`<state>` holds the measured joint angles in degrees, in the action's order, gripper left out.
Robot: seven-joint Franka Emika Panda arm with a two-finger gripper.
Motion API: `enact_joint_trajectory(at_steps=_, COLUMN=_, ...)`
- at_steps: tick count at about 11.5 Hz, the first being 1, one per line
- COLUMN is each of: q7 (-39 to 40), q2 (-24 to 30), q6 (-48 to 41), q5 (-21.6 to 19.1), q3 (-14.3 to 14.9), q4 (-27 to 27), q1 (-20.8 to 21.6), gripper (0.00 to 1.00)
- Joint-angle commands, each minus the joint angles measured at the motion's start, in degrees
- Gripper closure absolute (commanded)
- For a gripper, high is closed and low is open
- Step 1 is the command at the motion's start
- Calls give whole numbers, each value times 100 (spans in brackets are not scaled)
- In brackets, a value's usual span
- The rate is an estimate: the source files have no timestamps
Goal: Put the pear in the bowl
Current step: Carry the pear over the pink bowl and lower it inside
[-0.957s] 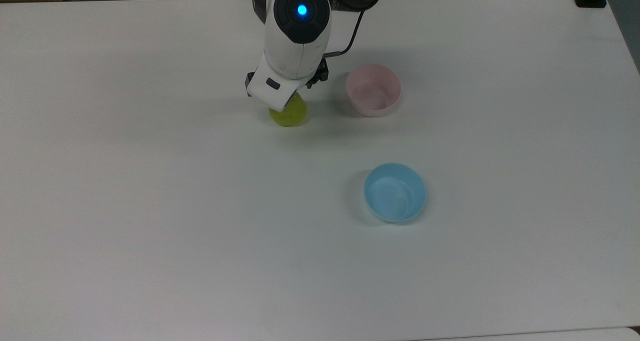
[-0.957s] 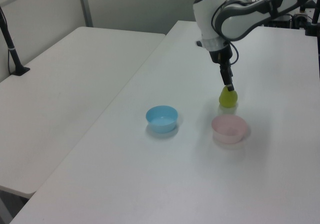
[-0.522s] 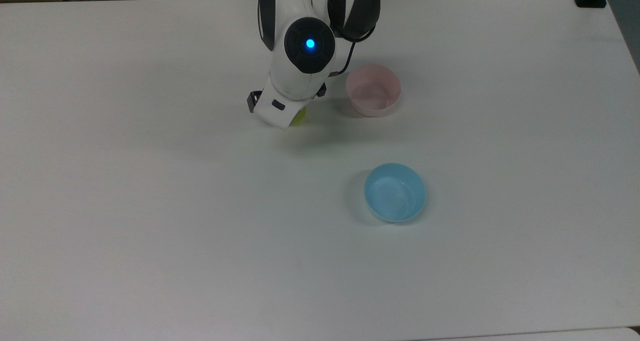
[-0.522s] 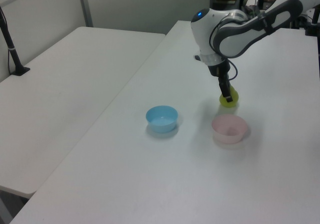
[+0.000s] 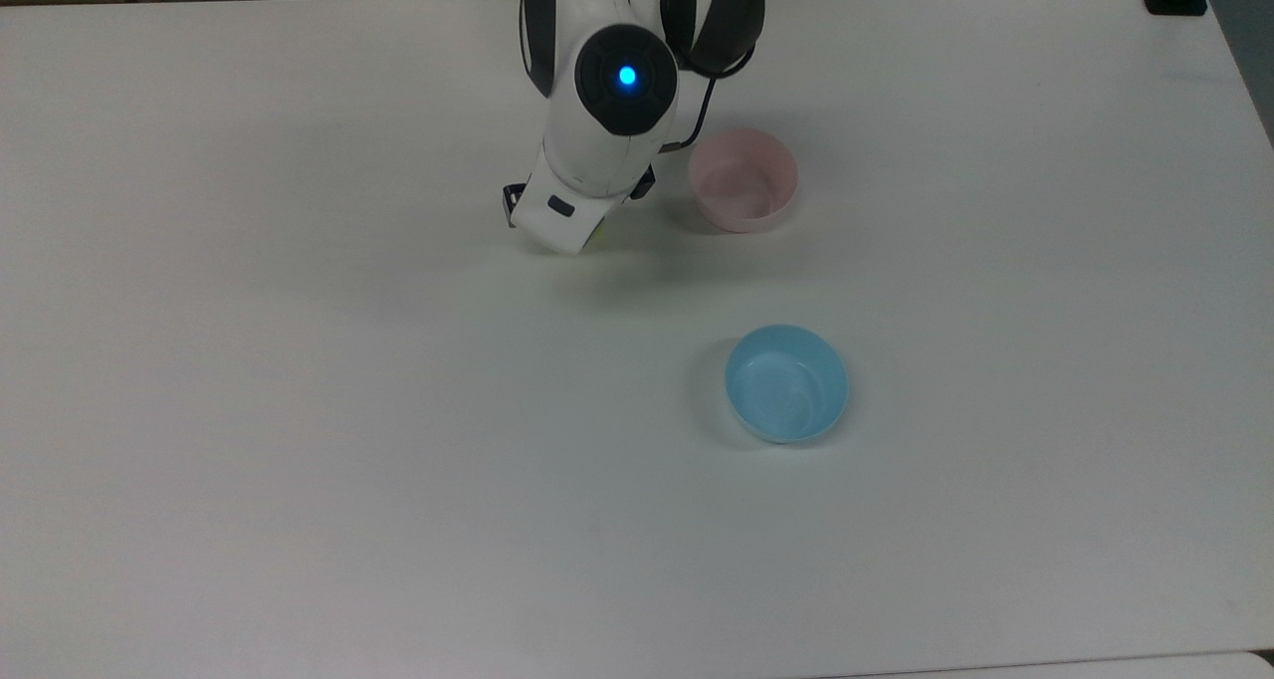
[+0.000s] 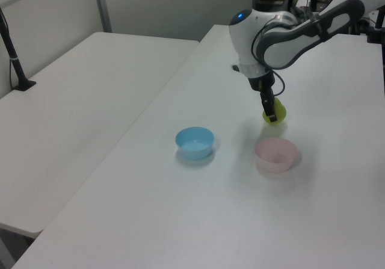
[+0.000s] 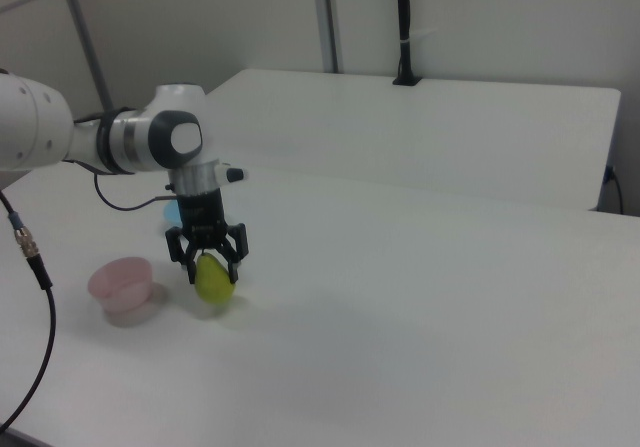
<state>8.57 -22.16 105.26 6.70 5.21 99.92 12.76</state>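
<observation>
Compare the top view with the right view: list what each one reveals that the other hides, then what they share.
Top view alone: the whole light blue bowl in the open, and the arm's blue light. Right view alone: the gripper with its jaws straddling the pear, whose lower body shows in full, and a second table behind. Both: the pink bowl, empty, beside the pear on the white table.

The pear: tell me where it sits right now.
In the right view the pear is between the gripper fingers, just to the right view's right of the pink bowl; whether it touches the white table is unclear.
</observation>
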Motion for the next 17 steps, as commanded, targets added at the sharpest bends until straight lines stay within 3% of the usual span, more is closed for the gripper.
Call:
enact_joint_trajectory(at_steps=1, q7=-48, q2=781, q6=-347, q5=-63, q3=15, q4=133, q1=86, gripper=86)
enact_joint_trajectory(at_steps=3, q7=-127, q2=915, q6=-445, q5=-432, q3=-11, q4=107, q1=392, gripper=85)
enact_joint_trajectory(at_steps=7, q7=-943, q2=723, q6=-331, q5=-477, q3=-11, q4=124, q1=1306, gripper=80)
enact_joint_trajectory(at_steps=11, q7=-1437, q2=283, q6=187, q5=-468, q3=-11, q4=124, q1=1633, gripper=72)
enact_joint_trajectory(at_steps=12, q7=-1428, q2=230, q6=257, q5=-451, q3=-11, q4=124, q1=1633, gripper=54)
enact_joint_trajectory(at_steps=14, q7=-1411, q2=221, q6=258, q5=-416, q3=-11, q4=133, q1=1633, gripper=4)
enact_joint_trajectory(at_steps=17, q7=-1367, q2=413, q6=170, q5=-451, q3=-11, q4=72, q1=1554, gripper=0)
